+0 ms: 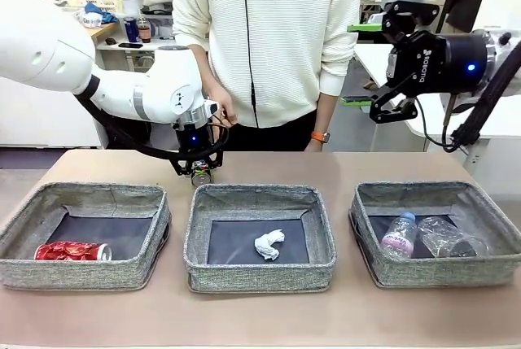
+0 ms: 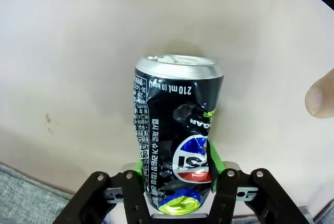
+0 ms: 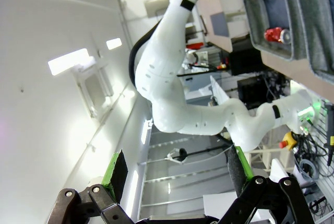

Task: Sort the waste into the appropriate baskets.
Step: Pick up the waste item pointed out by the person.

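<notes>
Dark blue soda can [image 2: 177, 145] between left hand's [image 2: 176, 182] closed green pads [image 2: 215, 164]

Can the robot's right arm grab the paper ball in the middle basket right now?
Probably yes. The right gripper hangs open, high above the table, and the paper wad lies uncovered in the middle basket, with nothing over it. It would need to reach across and down.

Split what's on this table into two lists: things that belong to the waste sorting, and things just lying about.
Part of the job:
- dark blue soda can, clamped in the left gripper
- red soda can, left basket
- paper wad, middle basket
- pink-labelled bottle and clear bottle, right basket

Lying about:
- bottles and clutter on the far desk
</notes>
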Tool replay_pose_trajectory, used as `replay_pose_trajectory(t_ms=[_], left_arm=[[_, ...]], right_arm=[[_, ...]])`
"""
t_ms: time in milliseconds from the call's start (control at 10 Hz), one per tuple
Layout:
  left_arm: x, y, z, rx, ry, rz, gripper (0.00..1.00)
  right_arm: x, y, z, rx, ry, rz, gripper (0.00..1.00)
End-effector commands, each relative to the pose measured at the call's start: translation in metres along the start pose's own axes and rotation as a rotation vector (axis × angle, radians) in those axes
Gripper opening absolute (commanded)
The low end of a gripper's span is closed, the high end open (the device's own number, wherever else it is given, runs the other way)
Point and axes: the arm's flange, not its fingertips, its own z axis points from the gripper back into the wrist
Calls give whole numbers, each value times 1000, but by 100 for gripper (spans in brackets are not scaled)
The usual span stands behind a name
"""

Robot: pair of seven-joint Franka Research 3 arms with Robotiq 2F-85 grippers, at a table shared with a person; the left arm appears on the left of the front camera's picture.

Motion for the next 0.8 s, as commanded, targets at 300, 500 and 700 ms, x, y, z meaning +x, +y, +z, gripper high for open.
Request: replay_pose_trajectory(t_ms=[300,500,700], left_arm=[[-47,29,82,74,43,-141,0],[-107,68,158,145,70,-301,0],[-184,89,220,-71,38,-586,0]], right_arm=[[0,2,-3,20,-7,5,100],[0,2,-3,20,-7,5,100],[0,2,-3,20,-7,5,100]])
